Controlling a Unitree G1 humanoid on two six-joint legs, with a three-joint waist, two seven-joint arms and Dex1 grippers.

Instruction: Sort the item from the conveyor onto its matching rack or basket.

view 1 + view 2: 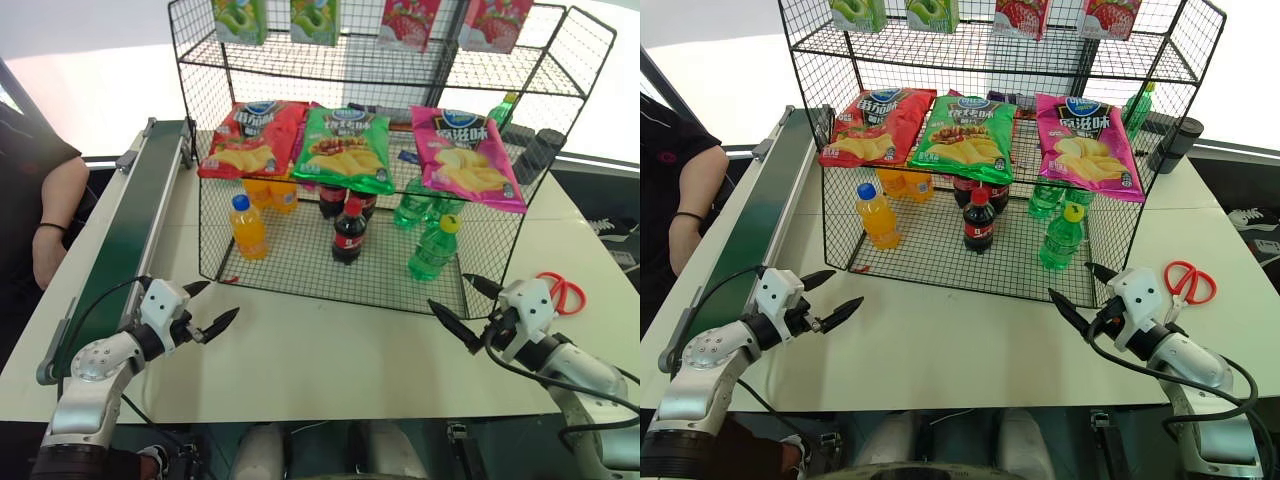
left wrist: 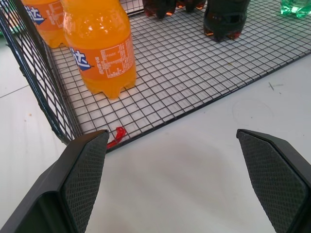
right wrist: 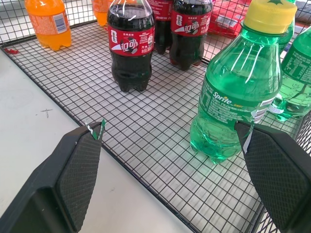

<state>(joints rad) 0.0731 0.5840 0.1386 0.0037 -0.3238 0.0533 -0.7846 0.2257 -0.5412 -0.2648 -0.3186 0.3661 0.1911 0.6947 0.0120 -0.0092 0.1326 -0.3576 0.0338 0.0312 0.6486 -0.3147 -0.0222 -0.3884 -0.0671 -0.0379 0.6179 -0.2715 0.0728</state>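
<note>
Three chip bags lie side by side on the slanted shelf: a red chip bag (image 1: pixel 251 139), a green chip bag (image 1: pixel 347 148) and a pink chip bag (image 1: pixel 467 157). Below them stand an orange bottle (image 1: pixel 247 227) and a cola bottle (image 1: pixel 348 231) (more of each behind). Red scissors (image 1: pixel 562 291) lie on the white table (image 1: pixel 330 350). A person's arm (image 1: pixel 55 215) rests at the left edge.
</note>
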